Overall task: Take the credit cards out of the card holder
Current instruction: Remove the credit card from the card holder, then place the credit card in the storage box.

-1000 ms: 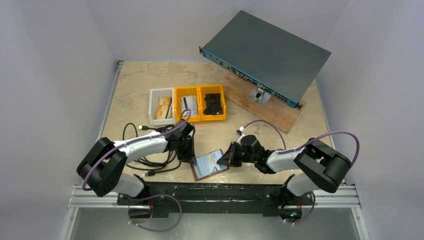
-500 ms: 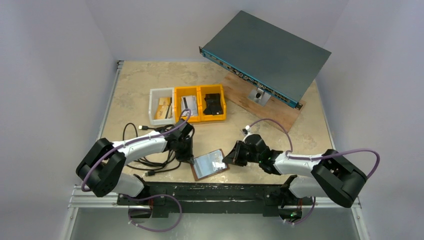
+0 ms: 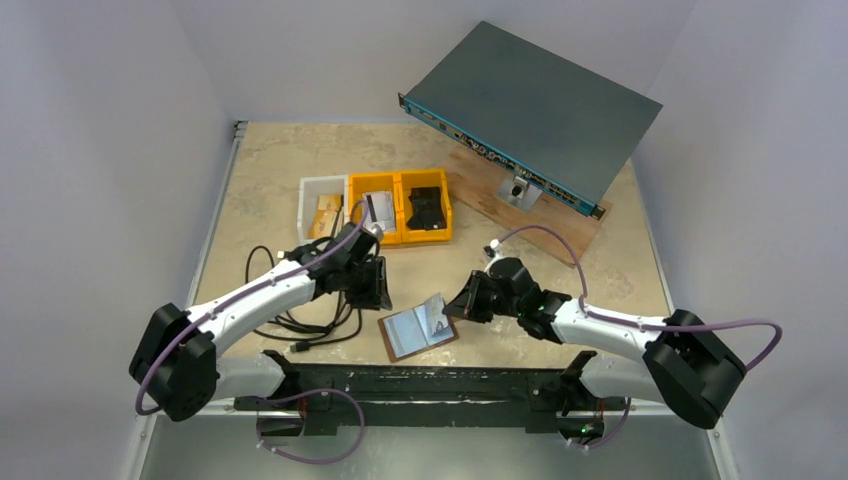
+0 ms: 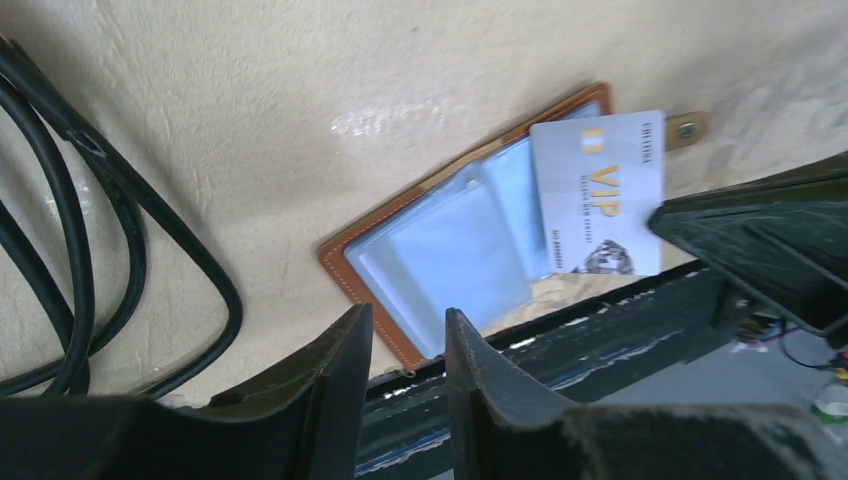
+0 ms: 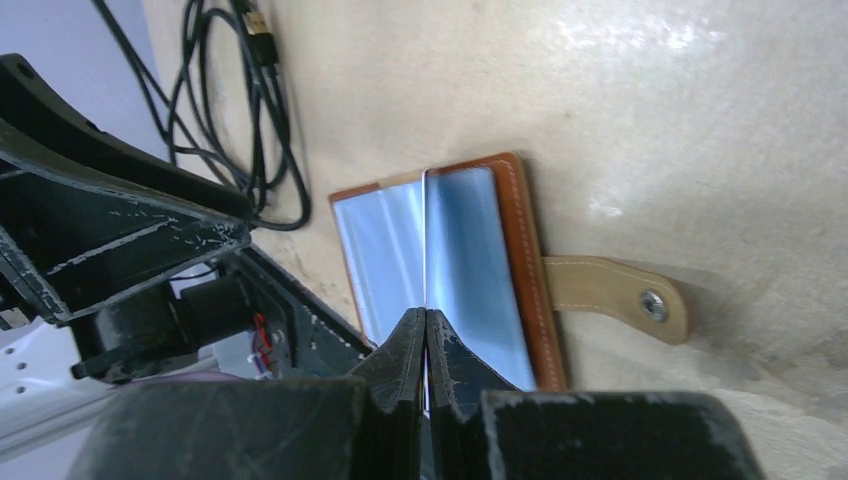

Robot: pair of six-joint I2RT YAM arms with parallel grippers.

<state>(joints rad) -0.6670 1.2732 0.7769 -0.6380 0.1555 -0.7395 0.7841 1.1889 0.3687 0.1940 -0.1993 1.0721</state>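
Cables [image 3: 318,325] lie left of the card holder [image 3: 418,330] (bins [image 3: 425,237] well behind).

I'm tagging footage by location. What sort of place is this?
Likely a robotics lab test cell, not a home or shop: plain white enclosure walls, a grey metal rack-mount electronics box propped on a wooden board, and yellow plastic parts bins.

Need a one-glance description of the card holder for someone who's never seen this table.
Start at the middle of the table's near edge. The card holder lies open there, just right of the tangle of black cables. It is the only brown leather-look piece, lined with shiny clear pockets, with a tan snap strap.
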